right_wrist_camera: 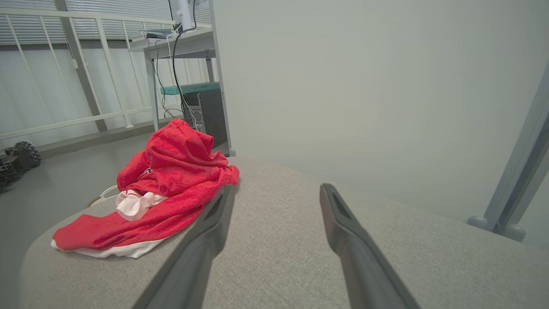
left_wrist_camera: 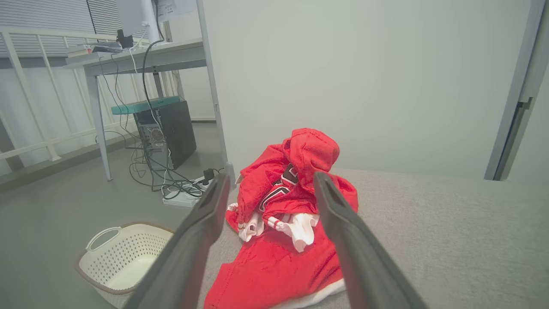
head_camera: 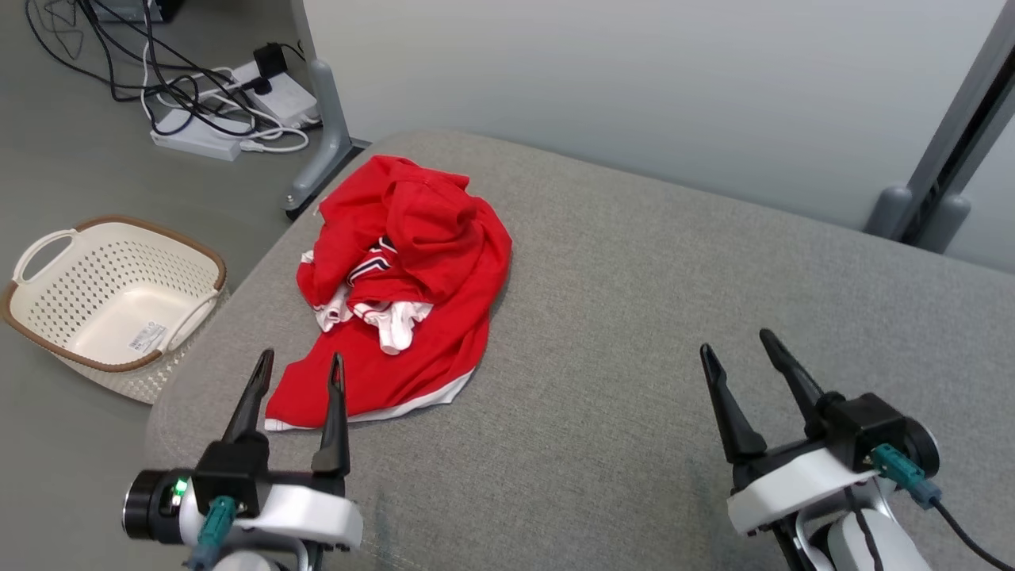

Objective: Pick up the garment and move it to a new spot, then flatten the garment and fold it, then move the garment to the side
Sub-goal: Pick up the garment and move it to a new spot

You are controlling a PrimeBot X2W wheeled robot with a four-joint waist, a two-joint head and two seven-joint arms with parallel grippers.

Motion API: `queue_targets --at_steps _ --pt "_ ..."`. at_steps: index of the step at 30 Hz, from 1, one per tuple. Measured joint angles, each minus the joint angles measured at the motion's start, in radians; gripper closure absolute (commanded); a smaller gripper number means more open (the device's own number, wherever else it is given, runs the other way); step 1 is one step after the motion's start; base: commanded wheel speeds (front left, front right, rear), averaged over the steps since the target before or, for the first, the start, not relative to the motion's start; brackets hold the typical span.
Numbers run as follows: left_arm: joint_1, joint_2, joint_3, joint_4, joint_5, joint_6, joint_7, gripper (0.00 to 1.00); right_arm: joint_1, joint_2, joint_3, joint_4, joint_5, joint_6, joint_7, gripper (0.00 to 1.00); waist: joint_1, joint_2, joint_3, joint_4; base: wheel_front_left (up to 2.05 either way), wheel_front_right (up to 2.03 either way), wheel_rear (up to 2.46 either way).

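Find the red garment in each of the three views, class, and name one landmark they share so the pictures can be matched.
Head view: red garment left of centre, just beyond the left gripper.
Left wrist view: red garment centre and low, framed between the left gripper's fingers.
Right wrist view: red garment left of centre, left of the right gripper.
Shared landmark: the grey cushion beneath it.
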Motion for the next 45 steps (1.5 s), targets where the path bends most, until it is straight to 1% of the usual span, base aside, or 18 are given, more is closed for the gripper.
queue_targets --at_steps 4,8,12,13,15,19,23,27,33,40,41,42,43,45 --pt "-0.100 0.001 0.036 0.046 -0.008 -0.027 0.000 0.00 -0.044 -0.003 -0.016 -0.035 -0.042 0.000 -0.002 0.00 0.0000 0.0000 0.064 -0.023 0.00 0.00 0.00" --pt "-0.223 0.030 0.074 0.097 -0.003 -0.055 0.000 0.00 -0.084 -0.014 -0.032 -0.075 -0.058 0.000 -0.002 0.00 0.0000 0.0000 0.140 -0.050 0.00 0.00 0.00" --pt "-0.351 0.057 0.097 0.175 -0.006 -0.092 0.000 0.00 -0.133 -0.032 -0.027 -0.112 -0.068 0.000 -0.002 0.00 0.0000 0.0000 0.227 -0.079 0.00 0.00 0.00" --pt "-0.351 0.057 0.097 0.175 -0.006 -0.092 0.000 0.00 -0.133 -0.032 -0.027 -0.112 -0.068 0.000 -0.002 0.00 0.0000 0.0000 0.227 -0.079 0.00 0.00 0.00" --pt "-0.415 0.080 0.102 0.246 -0.014 -0.124 -0.002 0.00 -0.148 -0.039 -0.022 -0.123 -0.073 0.000 -0.002 0.00 -0.0001 0.0000 0.268 -0.095 0.00 0.00 0.00" --pt "-0.537 0.118 0.111 0.386 -0.044 -0.165 0.003 0.00 -0.168 -0.046 -0.022 -0.127 -0.079 0.000 -0.002 0.00 0.0000 0.0000 0.336 -0.131 0.00 0.00 0.00" --pt "-0.640 0.156 0.089 0.499 -0.058 -0.199 0.058 0.00 -0.178 -0.047 -0.022 -0.128 -0.083 0.000 -0.002 0.00 0.0000 -0.0001 0.380 -0.167 0.00 0.00 0.00" --pt "-0.729 0.190 0.076 0.587 -0.093 -0.214 0.130 0.00 -0.188 -0.046 -0.015 -0.131 -0.084 0.000 -0.002 0.00 0.0000 0.0000 0.413 -0.194 0.00 0.00 0.00" --pt "-0.822 0.224 0.024 0.714 -0.144 -0.219 0.294 0.00 -0.207 -0.053 -0.011 -0.134 -0.089 0.000 -0.002 0.00 0.0000 0.0000 0.455 -0.220 0.00 0.00 0.00" --pt "-0.894 0.258 -0.044 0.796 -0.228 -0.222 0.406 0.00 -0.228 -0.058 -0.004 -0.136 -0.089 0.000 -0.002 0.00 -0.0001 0.0000 0.489 -0.243 0.00 0.00 0.00" --pt "-0.900 0.259 -0.054 0.807 -0.238 -0.222 0.421 0.07 -0.230 -0.058 -0.004 -0.136 -0.089 0.000 -0.002 0.00 -0.0001 0.0000 0.492 -0.245 0.00 0.00 0.00" --pt "-0.905 0.262 -0.064 0.816 -0.245 -0.222 0.430 0.25 -0.231 -0.057 -0.003 -0.135 -0.090 0.000 -0.002 0.00 0.0000 -0.0001 0.494 -0.247 0.00 0.00 0.00" --pt "-0.909 0.266 -0.072 0.822 -0.253 -0.222 0.435 1.00 -0.232 -0.057 -0.003 -0.134 -0.090 0.000 -0.002 0.00 0.0000 -0.0001 0.496 -0.249 0.00 0.00 0.00" --pt "-0.915 0.274 -0.092 0.830 -0.271 -0.222 0.438 1.00 -0.233 -0.057 -0.003 -0.132 -0.090 0.000 -0.002 0.00 0.0000 0.0000 0.497 -0.252 0.00 0.00 0.00"
